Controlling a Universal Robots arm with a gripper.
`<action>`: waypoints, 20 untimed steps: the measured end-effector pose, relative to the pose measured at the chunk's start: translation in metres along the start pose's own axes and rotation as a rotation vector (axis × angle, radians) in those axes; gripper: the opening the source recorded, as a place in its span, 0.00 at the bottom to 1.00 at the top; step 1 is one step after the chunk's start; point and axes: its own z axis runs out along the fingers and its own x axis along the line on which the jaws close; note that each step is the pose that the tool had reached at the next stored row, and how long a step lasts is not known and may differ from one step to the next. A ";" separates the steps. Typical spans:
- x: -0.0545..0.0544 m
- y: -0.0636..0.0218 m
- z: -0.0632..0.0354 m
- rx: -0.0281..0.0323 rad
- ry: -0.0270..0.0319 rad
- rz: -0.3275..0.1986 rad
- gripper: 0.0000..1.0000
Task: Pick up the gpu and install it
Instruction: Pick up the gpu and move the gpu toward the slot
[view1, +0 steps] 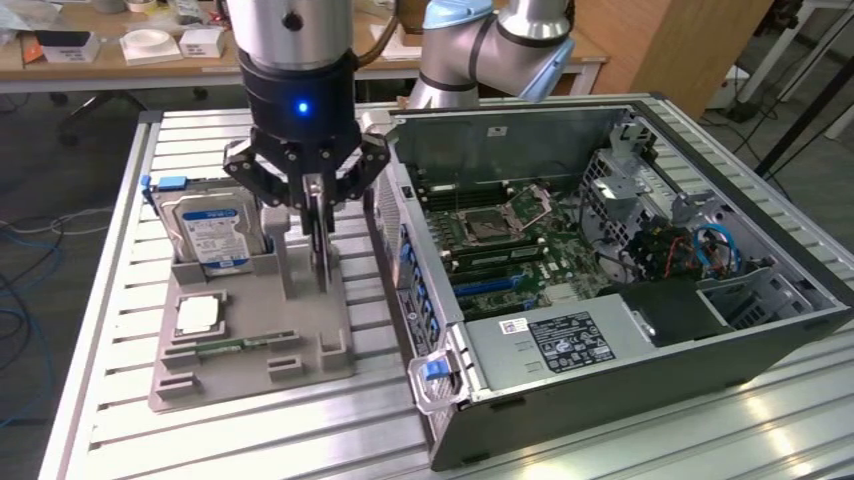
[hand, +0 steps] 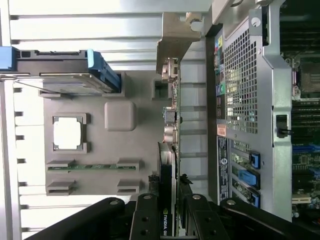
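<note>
We see the claw (view1: 316, 215) closed on the gpu (view1: 320, 255), pinching the thin card by its upper edge. The card stands upright on edge over the grey holder (view1: 254, 385), its lower edge hanging clear above the holder's surface. In the wrist view the black fingers (hand: 147, 215) flank the card (hand: 167, 155), with its metal bracket (hand: 176, 35) past the holder's end. In the holder we also see a hard drive (view1: 214, 235) standing upright, a processor chip (view1: 198, 315) lying flat and a memory stick (view1: 247, 347). The open computer case (view1: 747, 350) lies on the bench (view1: 267, 440) beside the holder, on the exterior view's right.
</note>
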 end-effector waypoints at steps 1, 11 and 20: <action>0.000 0.0001 -0.0033 -0.0001 0.0000 0.000 0.26; -0.001 0.0017 -0.0397 -0.0001 0.0002 0.000 0.26; -0.001 0.0027 -0.0633 -0.0001 0.0010 0.000 0.26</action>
